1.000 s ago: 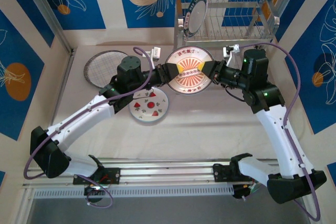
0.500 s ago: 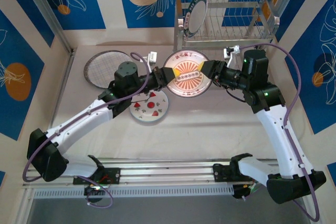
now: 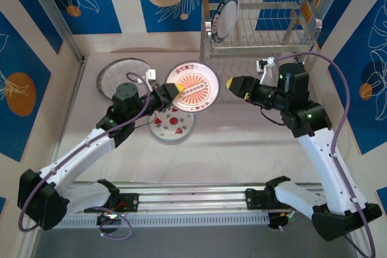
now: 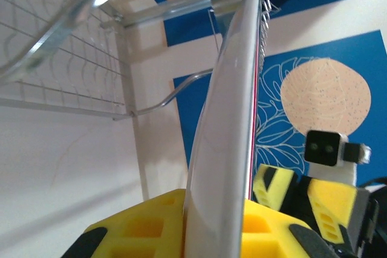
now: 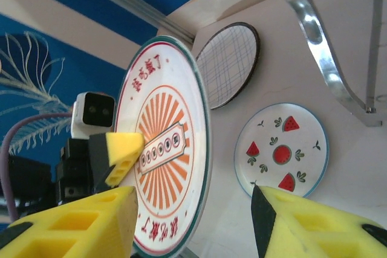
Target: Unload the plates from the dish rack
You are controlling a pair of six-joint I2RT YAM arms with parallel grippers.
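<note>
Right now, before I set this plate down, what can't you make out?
Left wrist view: sunburst plate is edge-on, face hidden; left tool cut off by the bottom edge.
Top view: watermelon plate partly hidden by the sunburst plate; pattern of the racked plate too small.
Right wrist view: grid plate partly behind the sunburst plate.

My left arm (image 3: 84,149), from 7 o'clock, and right arm (image 3: 320,149), from 5 o'clock, are white shells with black joints. A purple cable (image 3: 342,80) loops along each. Left tool (image 3: 174,90) and right tool (image 3: 233,84) have yellow fingers; green lights (image 3: 309,115) glow on the right arm.
</note>
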